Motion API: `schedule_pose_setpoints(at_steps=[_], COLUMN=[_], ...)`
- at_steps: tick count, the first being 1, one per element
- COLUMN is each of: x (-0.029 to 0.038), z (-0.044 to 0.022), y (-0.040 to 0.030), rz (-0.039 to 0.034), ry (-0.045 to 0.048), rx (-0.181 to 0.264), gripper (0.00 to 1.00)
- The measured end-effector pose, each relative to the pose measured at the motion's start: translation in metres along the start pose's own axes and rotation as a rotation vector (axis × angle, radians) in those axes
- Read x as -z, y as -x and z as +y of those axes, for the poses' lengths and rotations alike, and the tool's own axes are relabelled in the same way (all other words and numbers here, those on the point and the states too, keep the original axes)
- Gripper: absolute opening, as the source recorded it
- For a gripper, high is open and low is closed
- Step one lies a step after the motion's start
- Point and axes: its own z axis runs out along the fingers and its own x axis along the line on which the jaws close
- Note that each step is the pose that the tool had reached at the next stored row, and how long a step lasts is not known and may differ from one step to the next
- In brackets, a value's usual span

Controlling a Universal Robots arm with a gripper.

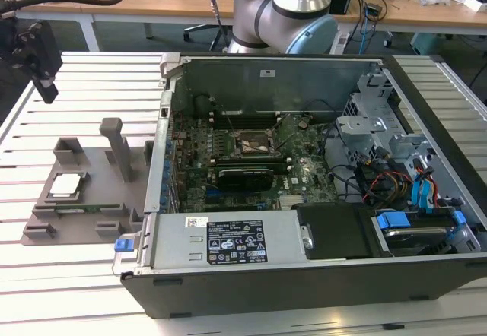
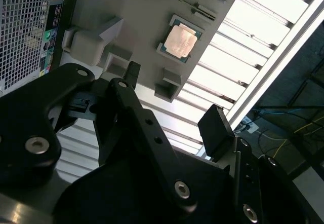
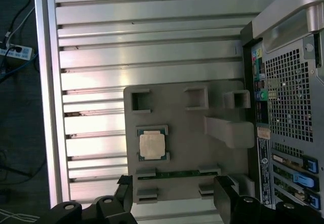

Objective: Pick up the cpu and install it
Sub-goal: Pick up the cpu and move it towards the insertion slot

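The cpu (image 1: 67, 185), a small silvery square chip, lies flat in a recess of the grey holder plate (image 1: 91, 203) at the exterior view's left. Both wrist views show the cpu (image 2: 180, 41) (image 3: 153, 145) from above on the holder plate (image 2: 136, 16) (image 3: 187, 133). My gripper (image 1: 46, 85) hangs well above the table, behind the plate and apart from the chip. Its black fingers (image 2: 132, 74) are spread wide; the gripper (image 2: 174, 102) (image 3: 174, 193) is open with nothing between them. The dark socket frame (image 1: 255, 144) sits on the motherboard inside the open computer case (image 1: 319, 275).
A tall grey post (image 1: 118, 147) and several low blocks rise from the holder plate. A thin green strip (image 3: 177, 173) lies in a slot along the plate's edge. The slatted metal table (image 1: 76, 77) carries everything. The arm's base (image 1: 285, 9) stands behind the case.
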Motion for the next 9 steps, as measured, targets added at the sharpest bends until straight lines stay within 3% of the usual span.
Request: schedule_pose_setpoints(at_steps=[9], x=[-0.0018], z=[0.0000], y=[-0.0001], rz=[0.0001], ry=[0.0006], rx=[0.000], gripper=[0.74])
